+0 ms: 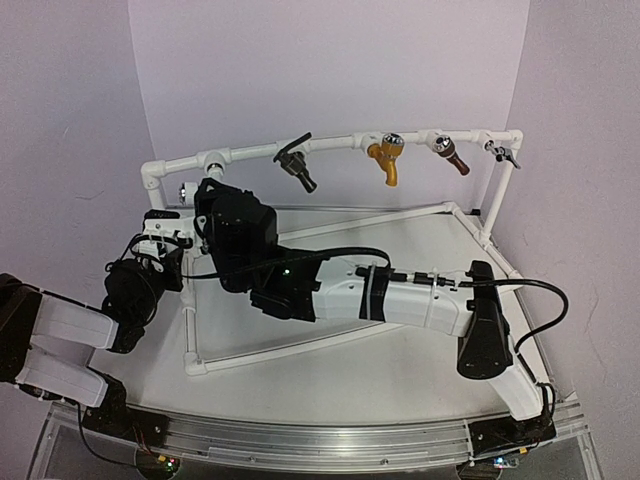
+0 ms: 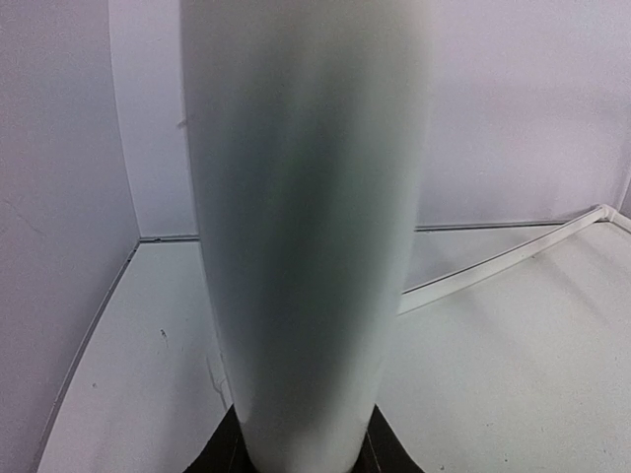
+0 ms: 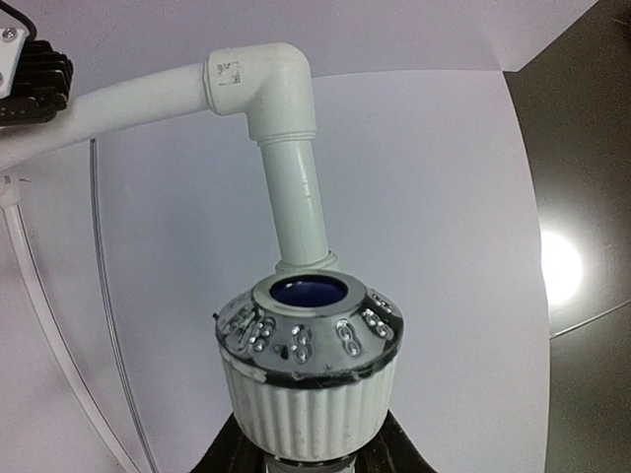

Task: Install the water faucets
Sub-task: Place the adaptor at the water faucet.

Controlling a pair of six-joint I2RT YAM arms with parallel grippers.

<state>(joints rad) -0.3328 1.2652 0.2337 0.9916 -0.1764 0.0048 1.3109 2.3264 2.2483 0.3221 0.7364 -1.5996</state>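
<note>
from where i stand, the right arm stretches clear across the worktop [image 1: 330, 385], from its near right corner toward the far left corner. the right pincer [image 3: 311, 448] is clenched on the white tap [image 3: 311, 394], with dark fingers pressed to either side of its ribbed body. the tap's dimpled chrome collar and blue-lined opening face sideways, tilted toward the wrist. behind them is a short run of white pipe that drops from an elbow [image 3: 261, 84] of the pipe frame [image 1: 330, 145] (whether the tap actually touches that pipe i cannot tell, since the collar hides the meeting point). seen from above, the tap sits just under the left end of the frame's top rail, over the far left part of the worktop.

the left pincer [image 2: 306, 453] is grasping a white pipe of the same frame, near the worktop's left edge. in the wrist's view the pipe runs straight up between the fingers and fills the middle, blurred from being so close.

the black tap [image 1: 297, 165] hangs from the top rail with its thin lever on top, well apart from the white one. further along the rail toward the far right corner hang a gold-yellow tap [image 1: 386, 162], a brown tap [image 1: 452, 155] and a small grey tap [image 1: 505, 152], in that order.
</note>
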